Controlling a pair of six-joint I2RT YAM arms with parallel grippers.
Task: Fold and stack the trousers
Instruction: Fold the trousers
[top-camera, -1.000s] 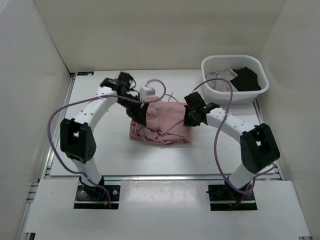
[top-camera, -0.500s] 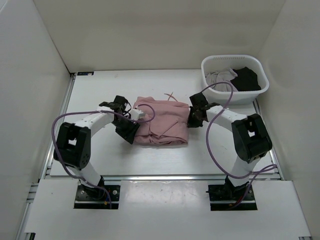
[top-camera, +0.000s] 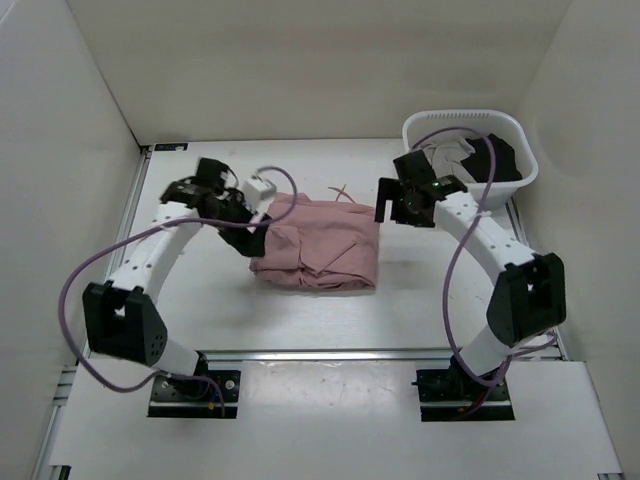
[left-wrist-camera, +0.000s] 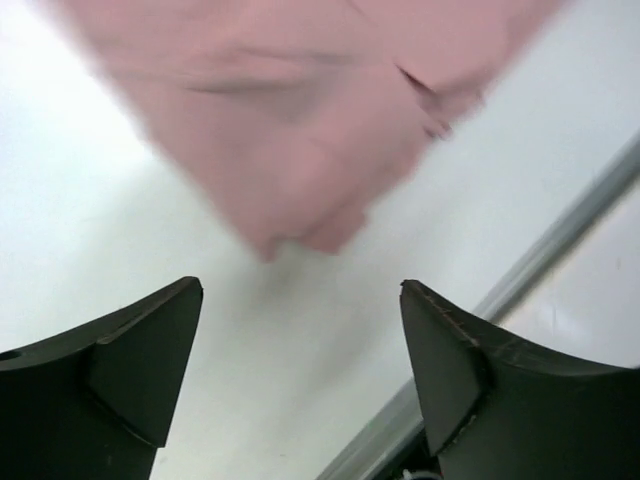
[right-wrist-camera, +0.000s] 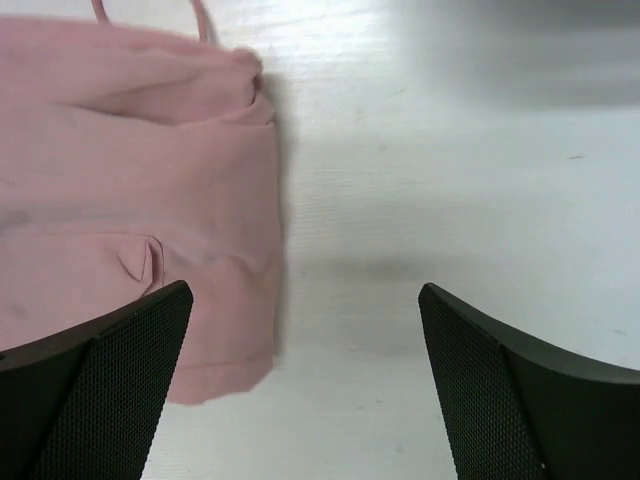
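right gripper (top-camera: 388, 208) raised off trousers (top-camera: 325, 250), basket (top-camera: 466, 115) behind

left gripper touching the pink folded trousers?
Apart. Left wrist view: the open left gripper has bare white table between its fingertips and the pink folded cloth trousers.

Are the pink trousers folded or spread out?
Folded: the pink trousers lie in a compact layered rectangle on the table.
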